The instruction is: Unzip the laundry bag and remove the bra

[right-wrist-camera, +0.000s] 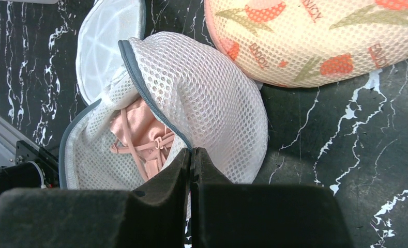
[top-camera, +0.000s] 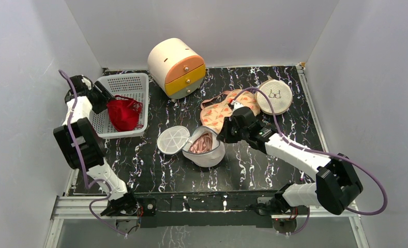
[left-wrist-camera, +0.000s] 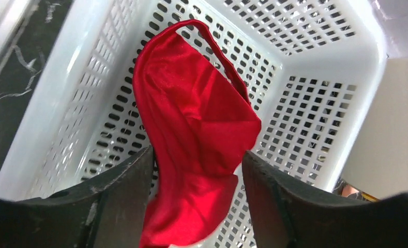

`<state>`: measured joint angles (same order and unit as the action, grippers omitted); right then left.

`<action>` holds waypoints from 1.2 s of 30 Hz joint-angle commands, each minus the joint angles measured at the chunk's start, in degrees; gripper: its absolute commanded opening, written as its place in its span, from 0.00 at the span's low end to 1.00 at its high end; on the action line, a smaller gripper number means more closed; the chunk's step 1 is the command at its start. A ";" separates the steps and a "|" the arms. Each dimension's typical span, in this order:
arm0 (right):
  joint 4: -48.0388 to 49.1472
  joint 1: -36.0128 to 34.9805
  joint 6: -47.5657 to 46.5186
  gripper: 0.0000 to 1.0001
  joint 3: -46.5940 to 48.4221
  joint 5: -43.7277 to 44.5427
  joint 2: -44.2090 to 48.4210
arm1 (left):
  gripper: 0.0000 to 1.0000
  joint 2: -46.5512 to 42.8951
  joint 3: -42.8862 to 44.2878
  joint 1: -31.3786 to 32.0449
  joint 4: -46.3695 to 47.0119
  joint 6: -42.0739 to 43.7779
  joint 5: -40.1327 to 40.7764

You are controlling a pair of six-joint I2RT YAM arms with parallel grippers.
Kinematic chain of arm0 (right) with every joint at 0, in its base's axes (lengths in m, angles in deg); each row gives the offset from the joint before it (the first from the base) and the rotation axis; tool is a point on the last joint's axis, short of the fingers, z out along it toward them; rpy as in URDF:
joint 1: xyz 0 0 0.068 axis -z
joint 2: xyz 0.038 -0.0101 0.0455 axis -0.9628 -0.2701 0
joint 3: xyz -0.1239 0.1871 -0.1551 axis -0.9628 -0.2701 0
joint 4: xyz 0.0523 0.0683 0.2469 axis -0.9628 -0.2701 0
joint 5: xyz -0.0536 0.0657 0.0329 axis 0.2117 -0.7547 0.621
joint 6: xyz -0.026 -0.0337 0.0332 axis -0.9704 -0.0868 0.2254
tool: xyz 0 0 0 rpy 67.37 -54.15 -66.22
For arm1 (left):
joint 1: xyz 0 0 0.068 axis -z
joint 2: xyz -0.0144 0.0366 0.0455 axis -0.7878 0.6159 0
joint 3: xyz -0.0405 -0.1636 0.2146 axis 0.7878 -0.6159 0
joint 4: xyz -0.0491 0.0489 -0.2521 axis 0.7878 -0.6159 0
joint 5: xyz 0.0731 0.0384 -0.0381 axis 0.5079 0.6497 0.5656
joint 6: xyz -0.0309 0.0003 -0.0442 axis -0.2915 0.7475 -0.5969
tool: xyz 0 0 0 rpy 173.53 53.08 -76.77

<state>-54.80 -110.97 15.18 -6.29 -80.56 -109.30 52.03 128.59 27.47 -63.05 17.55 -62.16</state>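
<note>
The laundry bag [right-wrist-camera: 207, 98] is white open-weave mesh cloth, edged with a blue-grey fabric band. The pink bra [right-wrist-camera: 132, 132] inside looks smooth and satiny. The red garment [left-wrist-camera: 191, 129] is shiny satin-like cloth, the basket [left-wrist-camera: 315, 119] glossy white perforated plastic, the counter [right-wrist-camera: 346, 134] smooth black with marble veining.

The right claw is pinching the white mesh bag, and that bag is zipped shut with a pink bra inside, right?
Not quite. The laundry bag is open, not zipped shut: the right wrist view shows its rim gaping and the pink bra inside. The right gripper does pinch its mesh edge.
</note>
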 commanded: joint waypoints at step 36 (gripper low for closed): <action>7.11 0.10 2.18 0.00 -9.16 -6.33 10.38 | 0.70 -37.98 -29.18 51.46 1.64 6.81 -8.42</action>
<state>-54.60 -110.97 16.42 -14.84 -82.79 -99.33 16.45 102.30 72.19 -58.41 24.89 -71.03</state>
